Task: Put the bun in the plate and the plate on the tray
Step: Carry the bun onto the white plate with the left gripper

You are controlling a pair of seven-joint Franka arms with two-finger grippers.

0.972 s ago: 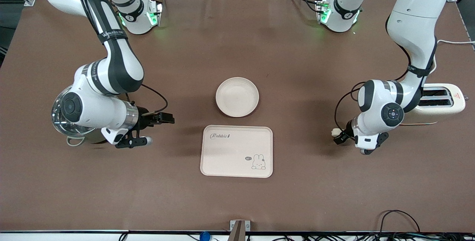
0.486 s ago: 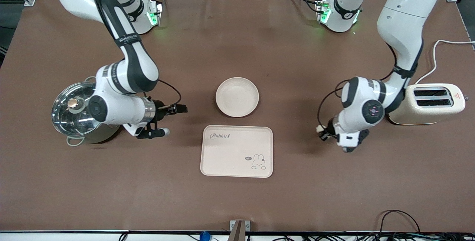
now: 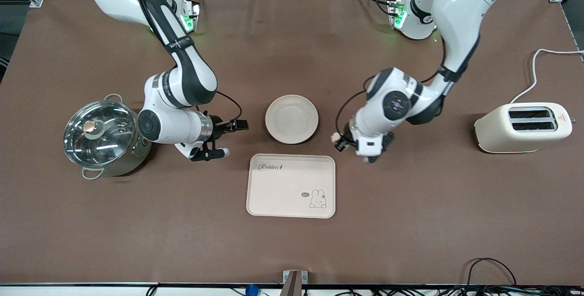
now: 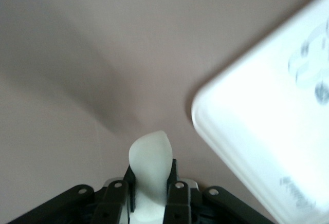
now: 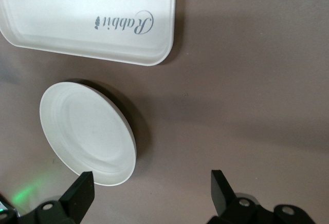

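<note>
While both arms close on the middle in the front view, the left gripper [image 3: 338, 141] hangs over bare table beside the plate [image 3: 291, 119], toward the left arm's end, clamped on the bun [image 3: 336, 137]; the tray [image 3: 291, 185] lies nearer the camera. Its wrist view shows the bun [image 4: 149, 165] pinched on edge. The right wrist view shows the right gripper [image 5: 149, 194] spread wide, empty, by the plate [image 5: 87, 131].
</note>
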